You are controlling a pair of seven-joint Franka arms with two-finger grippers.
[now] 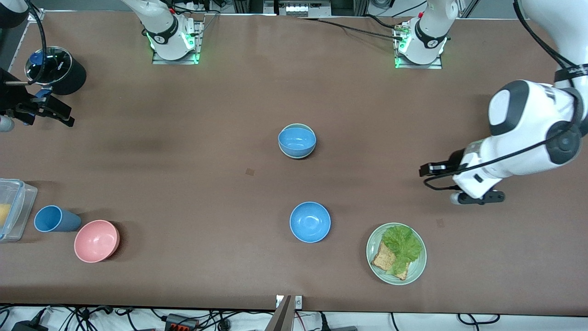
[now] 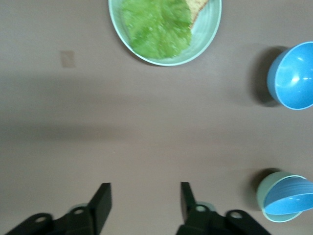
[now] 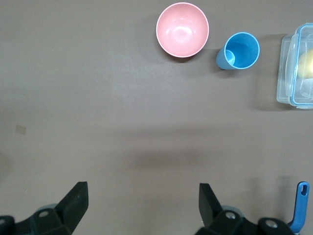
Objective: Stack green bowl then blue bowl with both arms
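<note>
Both grippers — left gripper [image 2: 142, 203], right gripper [image 3: 142, 200] — hang spread over bare counter [image 1: 183, 151]; blue bowl [image 1: 296, 139] nests in green bowl [image 2: 268, 192].

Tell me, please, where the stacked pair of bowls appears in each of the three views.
Front view: the stack, a blue bowl nested in the green bowl, sits mid-table, farther from the camera than the lone blue bowl.
Left wrist view: the stack is at the lower right edge, near the open left gripper.
Right wrist view: not in it.
Shared landmark: the lettuce plate shows in the front and left wrist views.
</note>
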